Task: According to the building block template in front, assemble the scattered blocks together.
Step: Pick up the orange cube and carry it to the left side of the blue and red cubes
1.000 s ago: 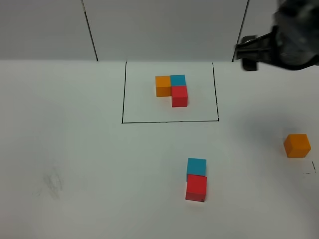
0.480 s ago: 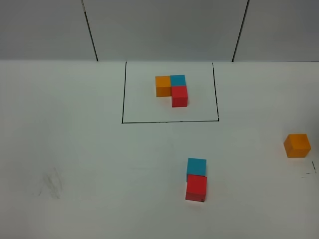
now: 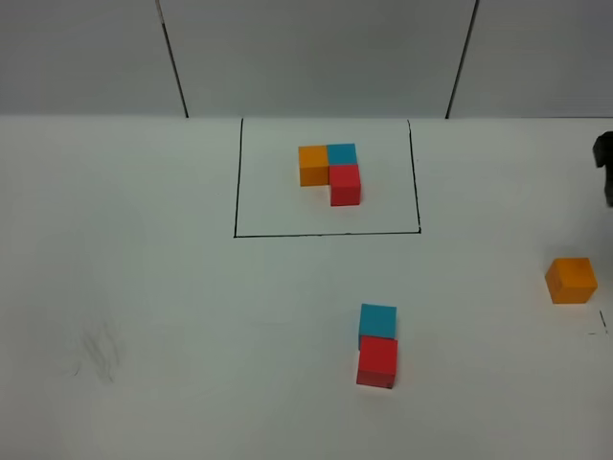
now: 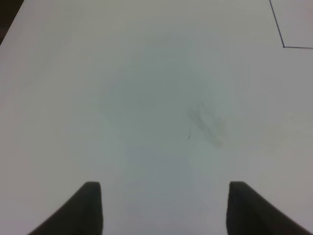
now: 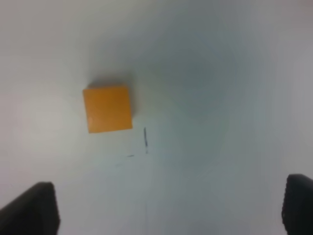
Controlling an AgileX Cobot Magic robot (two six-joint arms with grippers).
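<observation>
A: How does the right pincer (image 5: 166,208) stand?

B: Spread wide, with nothing between its tips. It hangs above the bare surface (image 3: 144,287). The orange cube (image 5: 107,108) lies on the surface ahead of it, untouched, with a few short dark marks (image 5: 145,139) just beside it.

A: And the left pincer (image 4: 164,210)?

B: Its tips are apart too and hold nothing. Under it there is only the surface and a faint grey scuff (image 4: 205,122).

A: Where are the loose cubes, going by the black frame (image 3: 326,233)?

B: The orange cube (image 3: 571,280) sits alone, well off beyond the frame's right side and nearer the camera than its front line. A dark bit of the right arm (image 3: 604,165) shows at the edge of the high view, farther back than that cube. The blue cube (image 3: 377,324) and the red cube (image 3: 377,361) lie in front of the frame's front line, toward its right half, touching each other.

A: Which way does that pair run?

B: Its long axis points straight at the frame's front line. The blue cube is at the end nearer the frame and the red one at the far end.

A: And the pattern (image 3: 330,172)?

B: It lies inside the frame, toward the back. Orange and blue make a row parallel to the front line, orange on the left. Red is joined to the blue on the side facing the front line, so the trio forms an L.
</observation>
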